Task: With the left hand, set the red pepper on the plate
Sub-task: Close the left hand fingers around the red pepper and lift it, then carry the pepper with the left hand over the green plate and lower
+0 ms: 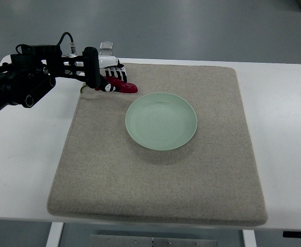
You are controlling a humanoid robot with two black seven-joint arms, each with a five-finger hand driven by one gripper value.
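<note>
White table had a big grey mat on it with a pale green plate sitting mid-mat, and the left hand was up at the mat's far-left corner, fingers wrapped around the red pepper, just off the plate.

I read this as a lab or test bay: a plain white height-adjustable table, a bare grey floor beyond my left hand's fingers, and a grey fabric mat staged below them.
</note>
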